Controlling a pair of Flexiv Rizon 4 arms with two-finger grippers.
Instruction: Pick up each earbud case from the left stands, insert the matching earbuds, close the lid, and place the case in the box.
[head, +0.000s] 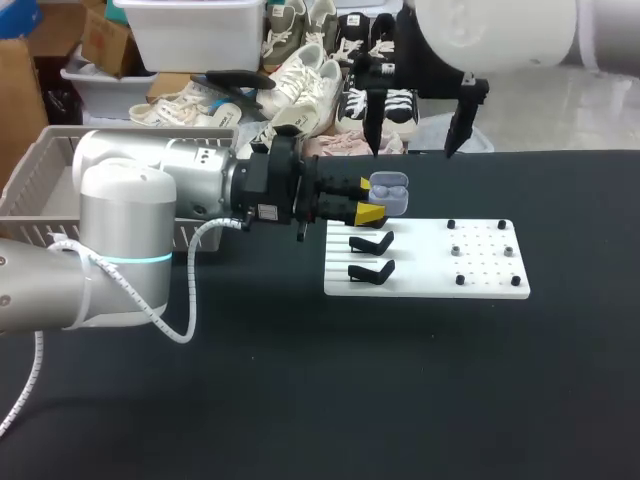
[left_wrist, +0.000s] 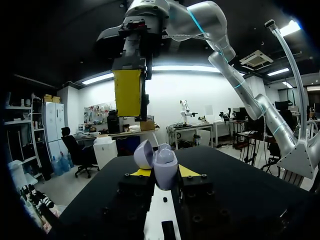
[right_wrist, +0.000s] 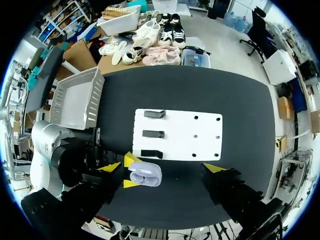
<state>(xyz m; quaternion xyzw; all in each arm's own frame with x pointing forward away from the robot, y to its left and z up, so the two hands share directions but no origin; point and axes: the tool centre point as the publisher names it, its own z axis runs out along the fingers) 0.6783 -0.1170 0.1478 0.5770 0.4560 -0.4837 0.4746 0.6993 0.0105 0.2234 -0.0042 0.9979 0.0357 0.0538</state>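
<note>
A lavender earbud case with its lid open is held above the back edge of the white stand board. My left gripper is shut on it from both sides. In the left wrist view the case stands upright between the yellow fingertips, lid tipped back. My right gripper hangs above and behind the case, open wide and holding nothing. In the right wrist view the case lies below, between my right gripper's spread tips.
Two black stands show on the board's left part in the head view, with small black pegs on its right part. A grey basket sits at the table's far left. Shoes and bins lie beyond the back edge.
</note>
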